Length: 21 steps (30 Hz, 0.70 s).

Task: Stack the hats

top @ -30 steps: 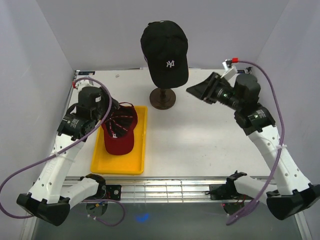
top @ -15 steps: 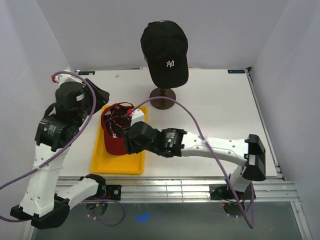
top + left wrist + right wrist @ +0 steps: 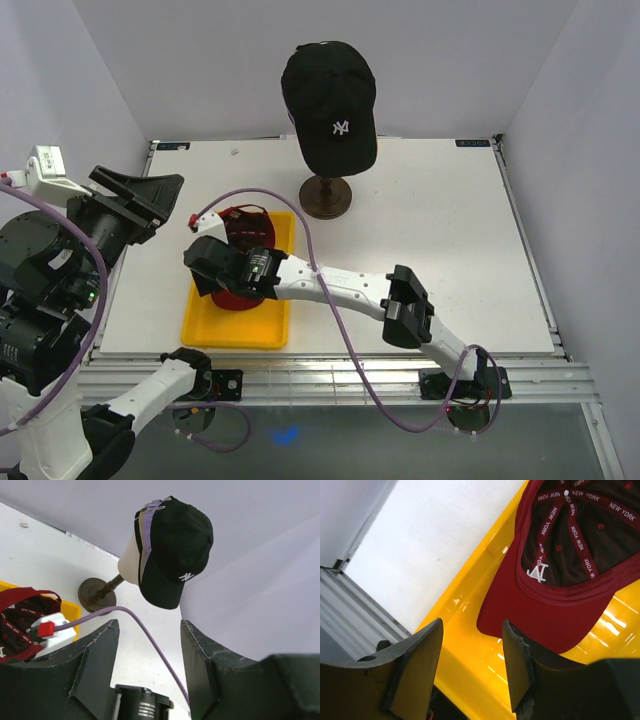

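Observation:
A black cap with a white NY [image 3: 330, 95] sits on the mannequin head; in the left wrist view the black cap [image 3: 177, 545] shows a lavender strip at its edge [image 3: 147, 540]. A dark red cap [image 3: 560, 580] lies upside down in the yellow tray [image 3: 470, 645]. My right gripper [image 3: 472, 625] hangs open just over the tray, its fingers by the cap's brim and nothing between them. From above, the right gripper [image 3: 208, 283] covers most of the red cap [image 3: 247, 216]. My left gripper [image 3: 150, 198] is raised at the far left, open and empty.
The mannequin's dark round base [image 3: 325, 197] stands behind the yellow tray [image 3: 240, 328]. My right arm [image 3: 340, 290] stretches across the table's front, with its purple cable [image 3: 300, 210] arching over the tray. White walls close in the left, back and right.
My right arm swung from the right side across to the tray and lowered over the red cap, its jaws widening. My left arm lifted up and away to the left.

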Each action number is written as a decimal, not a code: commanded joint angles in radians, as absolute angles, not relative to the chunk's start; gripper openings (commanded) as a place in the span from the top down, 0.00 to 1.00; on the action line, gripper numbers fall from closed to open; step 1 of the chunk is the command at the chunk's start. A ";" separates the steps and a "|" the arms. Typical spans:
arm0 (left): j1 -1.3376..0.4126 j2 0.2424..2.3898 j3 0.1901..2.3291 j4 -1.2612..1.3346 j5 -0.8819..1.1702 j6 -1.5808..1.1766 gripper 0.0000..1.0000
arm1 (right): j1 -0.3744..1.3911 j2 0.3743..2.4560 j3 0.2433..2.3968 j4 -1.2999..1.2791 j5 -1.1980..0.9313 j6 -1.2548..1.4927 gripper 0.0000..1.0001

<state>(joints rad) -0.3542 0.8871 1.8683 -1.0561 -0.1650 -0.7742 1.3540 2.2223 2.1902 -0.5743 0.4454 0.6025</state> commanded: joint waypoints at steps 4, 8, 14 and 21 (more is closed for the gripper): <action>-0.348 0.877 1.899 -1.085 -0.074 -0.781 0.37 | 1.319 2.278 2.226 -0.583 0.463 0.572 0.43; -0.348 0.864 1.870 -1.083 -0.061 -0.779 0.37 | 1.301 2.331 2.243 -0.563 0.443 0.554 0.42; -0.348 0.847 1.822 -1.071 -0.066 -0.778 0.37 | 1.301 2.349 2.237 -0.543 0.437 0.543 0.41; -0.350 0.838 1.779 -1.055 -0.054 -0.779 0.37 | 1.302 2.290 2.148 -0.483 0.443 0.549 0.41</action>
<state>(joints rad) -0.3542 0.8383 1.7916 -1.0683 -0.0711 -0.7788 1.2957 2.3417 2.1799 -0.5404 0.4351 0.5606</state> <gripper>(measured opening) 0.630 0.593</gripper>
